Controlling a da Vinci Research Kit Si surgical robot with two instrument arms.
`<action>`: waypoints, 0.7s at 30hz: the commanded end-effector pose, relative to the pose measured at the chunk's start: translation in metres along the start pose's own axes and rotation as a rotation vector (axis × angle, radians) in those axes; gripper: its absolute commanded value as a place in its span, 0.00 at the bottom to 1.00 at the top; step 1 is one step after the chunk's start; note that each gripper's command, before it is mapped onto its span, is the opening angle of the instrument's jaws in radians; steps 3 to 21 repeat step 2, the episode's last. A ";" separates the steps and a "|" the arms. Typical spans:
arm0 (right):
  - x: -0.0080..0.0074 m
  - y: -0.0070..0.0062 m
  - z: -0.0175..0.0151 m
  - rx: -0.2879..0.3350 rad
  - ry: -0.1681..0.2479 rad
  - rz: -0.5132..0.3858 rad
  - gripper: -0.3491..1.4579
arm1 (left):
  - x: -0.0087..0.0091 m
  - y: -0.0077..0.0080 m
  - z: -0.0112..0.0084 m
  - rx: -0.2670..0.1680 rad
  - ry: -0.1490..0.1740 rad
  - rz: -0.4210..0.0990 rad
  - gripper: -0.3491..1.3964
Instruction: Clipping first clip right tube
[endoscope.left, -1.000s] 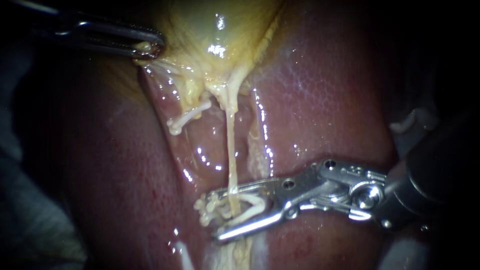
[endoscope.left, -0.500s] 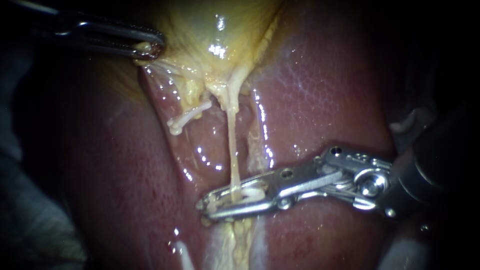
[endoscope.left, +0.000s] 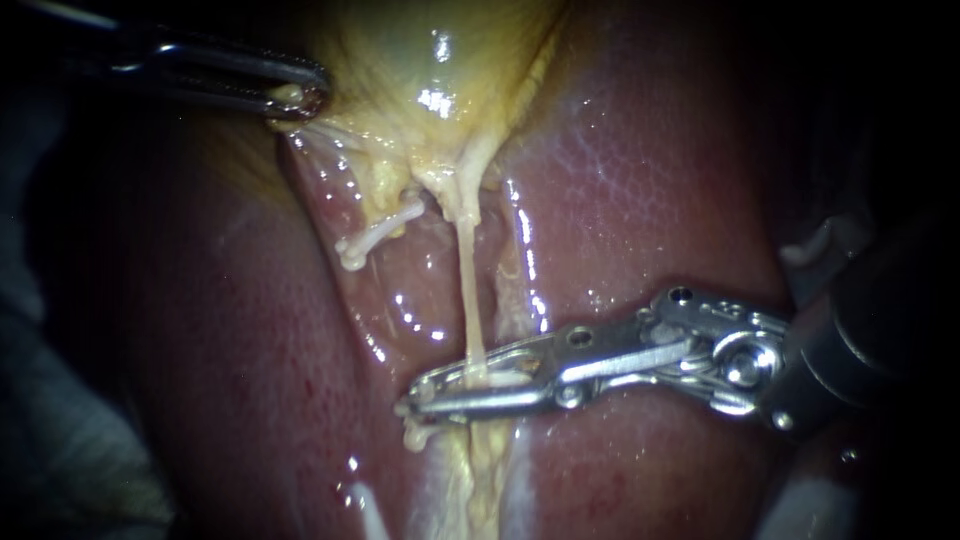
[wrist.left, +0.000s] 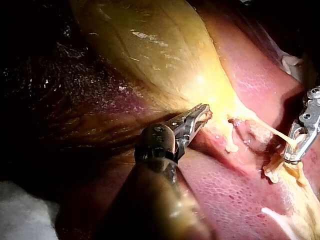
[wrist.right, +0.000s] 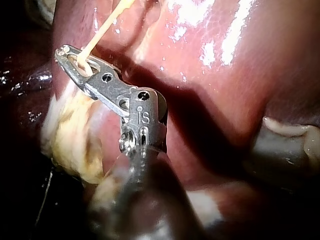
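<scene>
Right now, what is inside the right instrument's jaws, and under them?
The thin tube and a pale clip sit between the right instrument's shut jaws. Liver shows around them; directly beneath is hidden.

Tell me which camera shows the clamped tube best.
Endoscope view: the tube shows whole, gallbladder to right instrument. The right wrist view shows only its gripped end; the left wrist view shows it small.

Left instrument (endoscope.left: 298, 97) shaft dark, cut off at the edge; right tube (endoscope.left: 466, 290) partly behind right instrument (endoscope.left: 425, 392)
</scene>
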 end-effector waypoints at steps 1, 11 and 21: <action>-0.0001 0.0001 0.0000 -0.001 0.000 -0.001 0.00 | 0.0000 0.0000 0.0000 0.000 0.000 0.000 0.00; -0.0002 0.0001 0.0000 -0.001 0.000 -0.001 0.00 | 0.0000 0.0000 0.0000 0.000 0.000 0.000 0.00; -0.0002 0.0001 0.0000 -0.001 0.000 -0.001 0.00 | 0.0000 0.0000 0.0000 0.000 0.000 0.000 0.00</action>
